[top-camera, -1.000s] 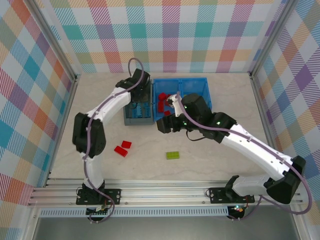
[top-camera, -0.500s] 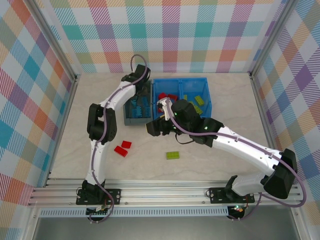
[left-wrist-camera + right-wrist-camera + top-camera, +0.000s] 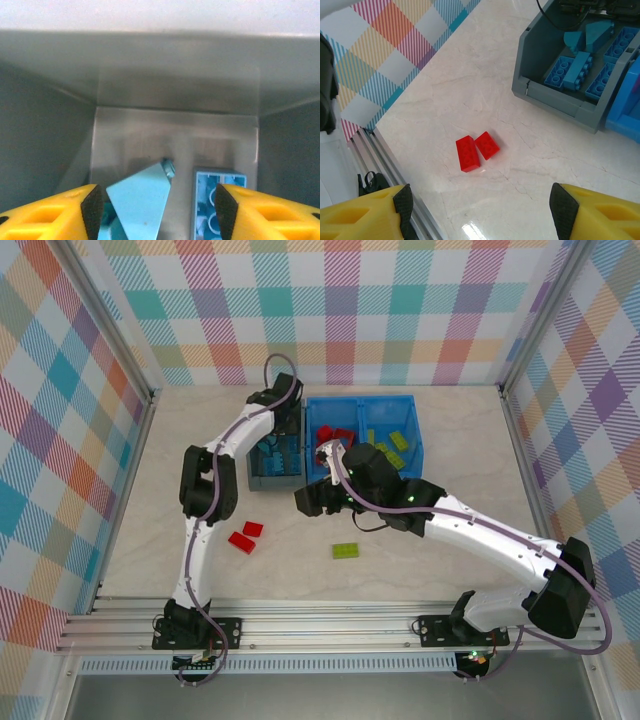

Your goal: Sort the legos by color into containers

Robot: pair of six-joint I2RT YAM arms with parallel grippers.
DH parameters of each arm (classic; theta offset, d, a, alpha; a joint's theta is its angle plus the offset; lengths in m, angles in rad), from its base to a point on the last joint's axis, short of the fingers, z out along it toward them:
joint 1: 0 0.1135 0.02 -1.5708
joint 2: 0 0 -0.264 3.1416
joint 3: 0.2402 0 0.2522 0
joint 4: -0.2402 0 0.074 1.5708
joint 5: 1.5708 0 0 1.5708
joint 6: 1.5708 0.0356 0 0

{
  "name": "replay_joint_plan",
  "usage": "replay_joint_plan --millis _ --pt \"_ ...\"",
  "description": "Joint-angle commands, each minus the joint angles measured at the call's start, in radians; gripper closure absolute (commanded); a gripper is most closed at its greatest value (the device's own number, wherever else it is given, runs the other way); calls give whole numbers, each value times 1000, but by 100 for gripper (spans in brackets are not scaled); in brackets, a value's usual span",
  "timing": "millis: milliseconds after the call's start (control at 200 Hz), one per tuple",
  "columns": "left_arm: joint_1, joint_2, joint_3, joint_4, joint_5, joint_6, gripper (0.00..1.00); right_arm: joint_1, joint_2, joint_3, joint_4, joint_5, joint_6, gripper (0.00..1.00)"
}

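Observation:
The grey bin (image 3: 275, 482) holds light blue legos, and my left gripper (image 3: 282, 436) is down inside it. It stands open (image 3: 158, 215), with a blue wedge (image 3: 140, 197) and a blue brick (image 3: 218, 192) lying loose on the bin floor between its fingers. My right gripper (image 3: 306, 502) hovers open (image 3: 482, 210) over the table at the front edge of the blue bin. Two red bricks (image 3: 476, 150) lie side by side on the table. A lime green brick (image 3: 346, 551) lies on the table. The blue bin (image 3: 360, 401) holds red bricks (image 3: 326, 436) on the left and green bricks (image 3: 392, 445) on the right.
An aluminium rail (image 3: 320, 618) runs along the table's near edge, and its corner (image 3: 395, 165) shows left of the red bricks. Checkered walls (image 3: 70, 440) close in the left, back and right sides. Bare marble table (image 3: 420, 560) lies in front of the bins.
My right gripper has barely moved and still sits at the front edge of the blue bin. The left arm has straightened and reaches farther over the grey bin.

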Motion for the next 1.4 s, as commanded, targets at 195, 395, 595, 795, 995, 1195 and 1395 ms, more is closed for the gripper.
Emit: replay_joint_plan --millis 195,395,595,795,995,1195,1395 --pt "-26 -392 -117 -23 32 -46 36 3 -7 -14 -35 8 -3 27" --pt "-62 -798 -407 -57 40 -121 33 83 155 92 -134 48 -60 27" --pt "-74 -1241 -735 -169 165 -202 29 155 368 175 -190 76 -236 21" --pt "-73 -1580 -886 -297 224 -286 27 155 591 297 -258 71 -398 14" --pt "-74 -1694 -868 -372 213 -312 27 156 778 437 -306 95 -454 10" --pt "-73 -1729 -857 -382 202 -321 27 153 893 564 -317 101 -463 10" --pt "-74 -1734 -837 -395 193 -316 27 149 1011 723 -370 112 -466 15"
